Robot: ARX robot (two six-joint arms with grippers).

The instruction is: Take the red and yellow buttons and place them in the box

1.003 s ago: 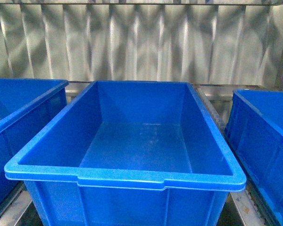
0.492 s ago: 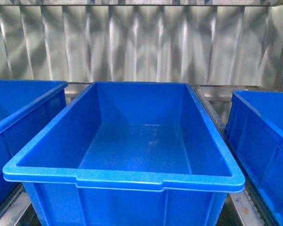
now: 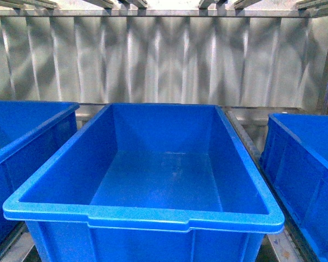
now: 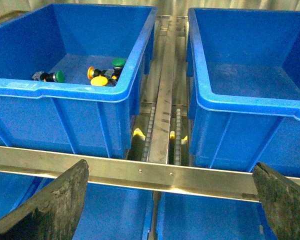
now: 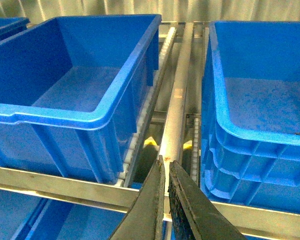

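Note:
In the left wrist view, a blue bin (image 4: 20, 92) holds several buttons. One yellow-capped button (image 4: 99, 80) lies beside an orange-yellow cap (image 4: 91, 73), with green-capped ones (image 4: 118, 63) (image 4: 59, 76) around them. No red cap shows. The empty blue box (image 3: 153, 215) fills the middle of the front view. My left gripper (image 4: 170, 166) is open, its dark fingers (image 4: 50, 205) spread wide over a metal rail, short of the bins. My right gripper (image 5: 165, 164) is shut on nothing, pointing at the gap between two bins.
More blue bins flank the box on the left (image 3: 22, 136) and on the right (image 3: 311, 158). A metal rack rail (image 4: 165, 172) crosses in front of the bins, and a roller track (image 5: 177, 100) runs between them. A corrugated metal wall (image 3: 164, 60) stands behind. Lower-shelf bins (image 4: 115, 220) show below.
The front view has shifted: the boxes now sit lower in the picture and beams show along the top. The box's contents are unchanged.

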